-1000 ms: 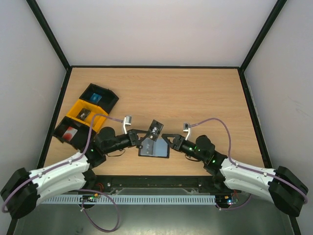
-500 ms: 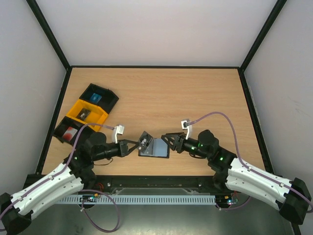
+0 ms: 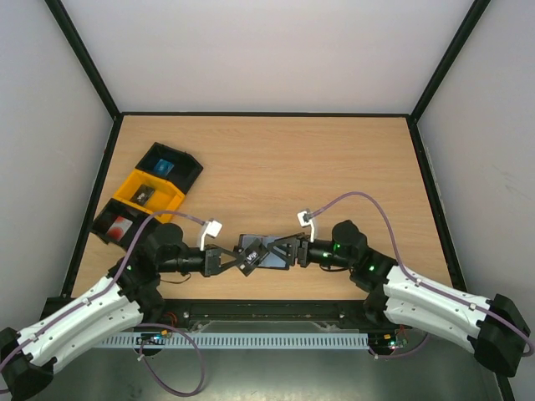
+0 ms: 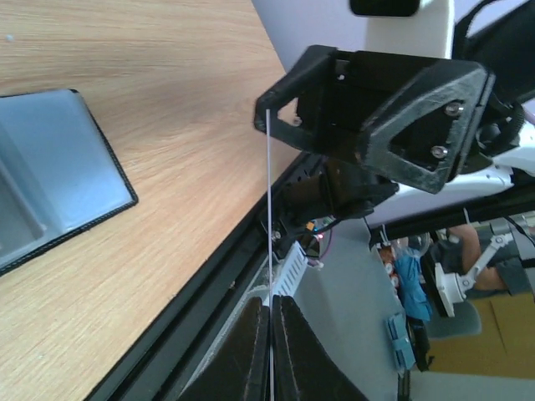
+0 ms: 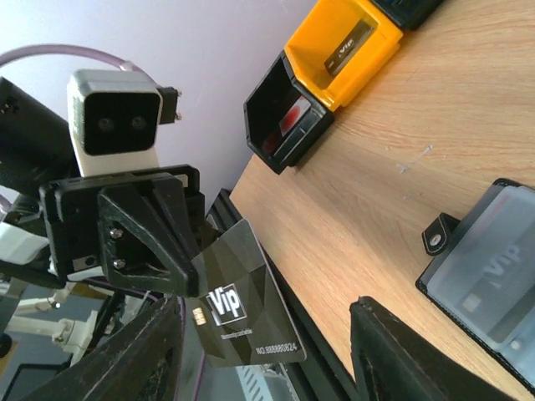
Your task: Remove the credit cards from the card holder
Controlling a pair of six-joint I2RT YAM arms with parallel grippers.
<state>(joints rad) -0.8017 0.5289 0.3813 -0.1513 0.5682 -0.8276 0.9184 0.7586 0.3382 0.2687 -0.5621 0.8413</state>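
The left fingers (image 4: 249, 351) pinch shut on a dark grey plastic VIP card (image 5: 242, 309), the right fingers (image 5: 138, 355) stand parted either side of it, and the black bifold wallet (image 5: 489, 259) lies open just beside on the wooden tabletop (image 3: 334, 167).

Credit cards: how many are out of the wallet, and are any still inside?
Done: a blue card, a dark card and a red card lie in the side trays. In hand: the left gripper pinches a dark Vip card, clear of the card holder. Left: one more Vip card shows inside its pocket; the right gripper stands open.
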